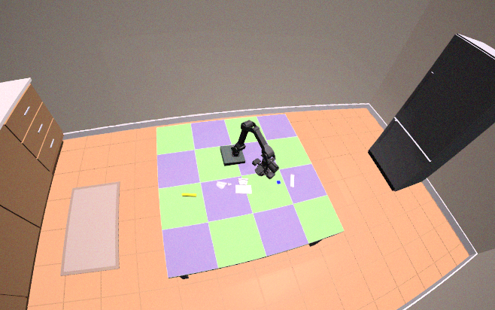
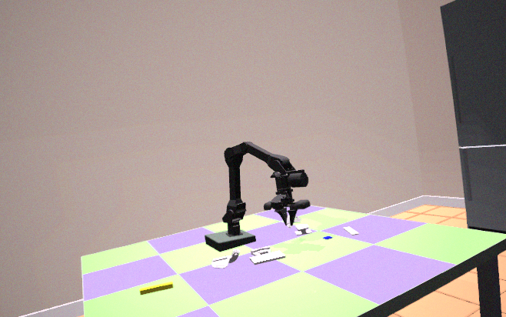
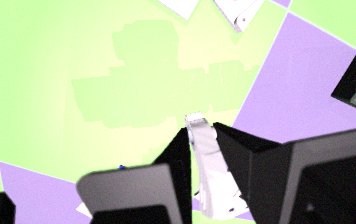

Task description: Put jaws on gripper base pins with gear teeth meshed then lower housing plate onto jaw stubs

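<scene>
My gripper (image 2: pixel 288 225) (image 3: pixel 200 130) points down and is shut on a long white jaw (image 3: pixel 206 150). In the wrist view its wide end lies low between the fingers. A low white part (image 2: pixel 303 228) stands just right of the fingertips in the exterior view; the arm hides it in the top view. A flat white plate (image 1: pixel 244 189) (image 2: pixel 267 257) lies toward the table's middle. A small white part with two round marks (image 1: pixel 243 181) (image 3: pixel 239 14) lies behind it. Another white jaw-like part (image 1: pixel 221 184) (image 2: pixel 220 262) lies left of the plate. I cannot tell which part is the gripper base.
A blue square (image 1: pixel 278 182) (image 2: pixel 327 238) (image 3: pixel 121 167) and a white bar (image 1: pixel 292 180) (image 2: pixel 351 231) (image 3: pixel 85 209) lie right of the plate. A yellow bar (image 1: pixel 189 195) (image 2: pixel 156 288) lies far left. The arm's dark base block (image 1: pixel 233 159) (image 2: pixel 231 241) stands behind the parts.
</scene>
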### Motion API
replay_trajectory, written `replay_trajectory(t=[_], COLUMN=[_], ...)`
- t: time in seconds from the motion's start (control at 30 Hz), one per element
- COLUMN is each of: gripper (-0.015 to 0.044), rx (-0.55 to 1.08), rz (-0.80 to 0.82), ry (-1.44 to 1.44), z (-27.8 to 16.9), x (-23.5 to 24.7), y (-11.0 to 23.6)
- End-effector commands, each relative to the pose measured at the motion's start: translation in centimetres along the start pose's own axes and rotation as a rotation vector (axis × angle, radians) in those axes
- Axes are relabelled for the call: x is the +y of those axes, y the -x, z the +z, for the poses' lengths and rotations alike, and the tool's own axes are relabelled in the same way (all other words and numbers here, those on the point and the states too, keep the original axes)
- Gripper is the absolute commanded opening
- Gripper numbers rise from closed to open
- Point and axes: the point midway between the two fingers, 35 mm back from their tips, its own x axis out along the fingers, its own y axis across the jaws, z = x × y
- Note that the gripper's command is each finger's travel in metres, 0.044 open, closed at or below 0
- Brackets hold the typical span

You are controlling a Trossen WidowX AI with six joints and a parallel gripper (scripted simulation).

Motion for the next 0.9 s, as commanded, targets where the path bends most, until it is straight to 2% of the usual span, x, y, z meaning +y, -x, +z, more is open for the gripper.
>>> replay_trajectory(t=[0.0, 0.87], gripper=[0.0037, 0.0037], rx=[0.0, 0.0], rz=[-0.006, -0.007], ry=[-0.006, -0.006], z=[0.0, 0.0], x=[-0.1, -0.1], y=[-0.7, -5.0])
